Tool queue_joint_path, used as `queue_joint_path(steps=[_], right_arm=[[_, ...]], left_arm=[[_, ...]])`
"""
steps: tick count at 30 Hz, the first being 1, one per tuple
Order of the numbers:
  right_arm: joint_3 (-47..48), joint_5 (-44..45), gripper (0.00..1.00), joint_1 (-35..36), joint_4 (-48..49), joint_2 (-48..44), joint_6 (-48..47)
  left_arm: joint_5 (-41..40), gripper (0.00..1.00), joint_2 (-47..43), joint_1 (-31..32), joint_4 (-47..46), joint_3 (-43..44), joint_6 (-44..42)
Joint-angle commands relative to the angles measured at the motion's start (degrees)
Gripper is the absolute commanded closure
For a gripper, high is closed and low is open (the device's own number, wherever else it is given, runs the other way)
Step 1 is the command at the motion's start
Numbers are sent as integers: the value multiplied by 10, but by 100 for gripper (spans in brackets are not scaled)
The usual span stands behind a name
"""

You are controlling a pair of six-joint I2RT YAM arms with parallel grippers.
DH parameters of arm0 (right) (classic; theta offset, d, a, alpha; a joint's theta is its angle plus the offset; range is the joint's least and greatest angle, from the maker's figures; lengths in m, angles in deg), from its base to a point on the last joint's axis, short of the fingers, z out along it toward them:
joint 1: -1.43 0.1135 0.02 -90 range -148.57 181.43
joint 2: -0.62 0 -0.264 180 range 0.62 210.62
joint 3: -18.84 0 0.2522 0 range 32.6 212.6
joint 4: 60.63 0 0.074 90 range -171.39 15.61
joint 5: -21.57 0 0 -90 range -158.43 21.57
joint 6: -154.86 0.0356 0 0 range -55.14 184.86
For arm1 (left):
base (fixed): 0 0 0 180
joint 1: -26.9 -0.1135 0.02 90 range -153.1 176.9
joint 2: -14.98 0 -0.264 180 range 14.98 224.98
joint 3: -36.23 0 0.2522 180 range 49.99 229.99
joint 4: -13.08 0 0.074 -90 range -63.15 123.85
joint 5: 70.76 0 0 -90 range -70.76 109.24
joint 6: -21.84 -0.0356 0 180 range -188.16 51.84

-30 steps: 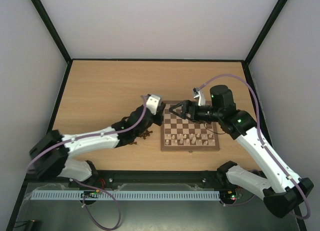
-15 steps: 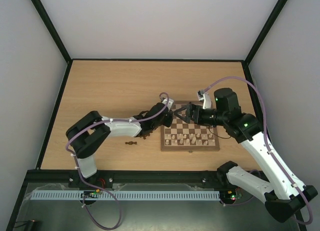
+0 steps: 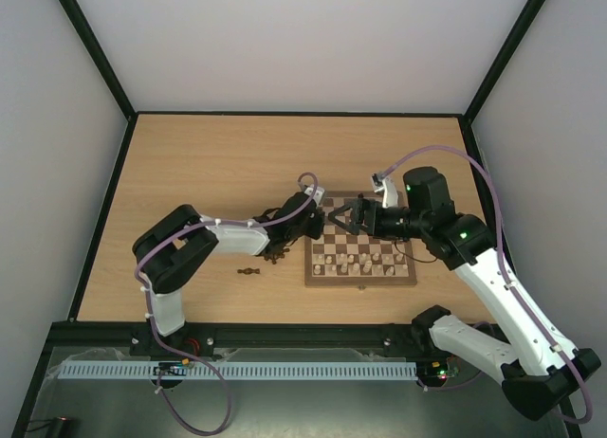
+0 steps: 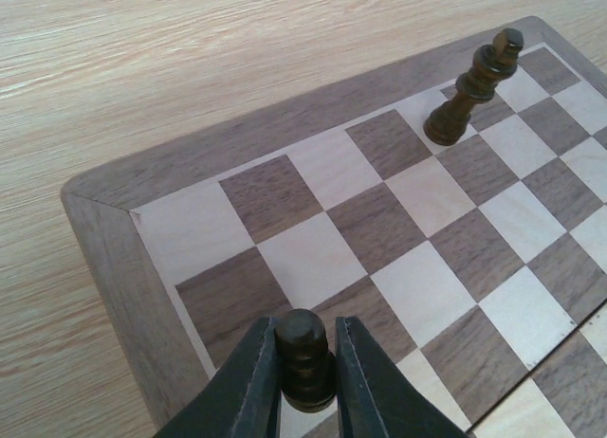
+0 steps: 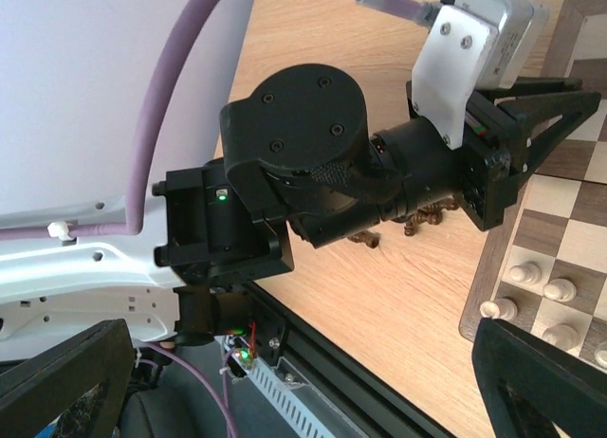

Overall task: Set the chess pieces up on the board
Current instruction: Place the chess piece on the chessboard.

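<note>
Left wrist view: the left gripper is pinched tight on one dark piece. This piece is small and made of dark brown wood, with a round top and rings under it. It stands up between the two black fingers. Right under it is a corner of the board. The board is wood, with light and dark brown squares and a plain brown frame all around. One tall dark piece stands upright on the board, close to the frame and well apart from the held one. It has a small knob on top.

From above, that corner is the far left one of the board. The right gripper hangs over the far side of the board, near the left gripper. Its jaws are spread wide and hold nothing.

There is one board and there are two arms. Pale pieces stand in two rows along the near side of the board. They are cream and very small, too small to count from above. The right wrist view shows at least four of them.

A heap of dark pieces lies on the table just left of the board. I cannot count them. One more lone dark piece lies on its side, a bit further left.
</note>
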State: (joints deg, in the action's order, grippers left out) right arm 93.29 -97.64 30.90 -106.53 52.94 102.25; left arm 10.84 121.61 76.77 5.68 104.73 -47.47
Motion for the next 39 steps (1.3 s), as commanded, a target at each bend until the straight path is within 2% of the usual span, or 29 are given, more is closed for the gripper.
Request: queue_joint_path(steps=[1,29,34,36,39], right_arm=[[-6,-17,1,-3,0,3,-8],[-20,-27,1,-4,2,1,-8],[-20,-28,1,-4,2,1,-8],[-21,-28,2,-4,2,1,-8],[-24,-30,1,-4,4,1,-8]], left_arm=[[7,94,19,-10,-14,12,4],[7,93,69,-29,-36,33,1],[5,87,69,-32,-32,34,1],[2,79,68,-32,-31,33,1],[-2,77,70,-32,-32,31,1]])
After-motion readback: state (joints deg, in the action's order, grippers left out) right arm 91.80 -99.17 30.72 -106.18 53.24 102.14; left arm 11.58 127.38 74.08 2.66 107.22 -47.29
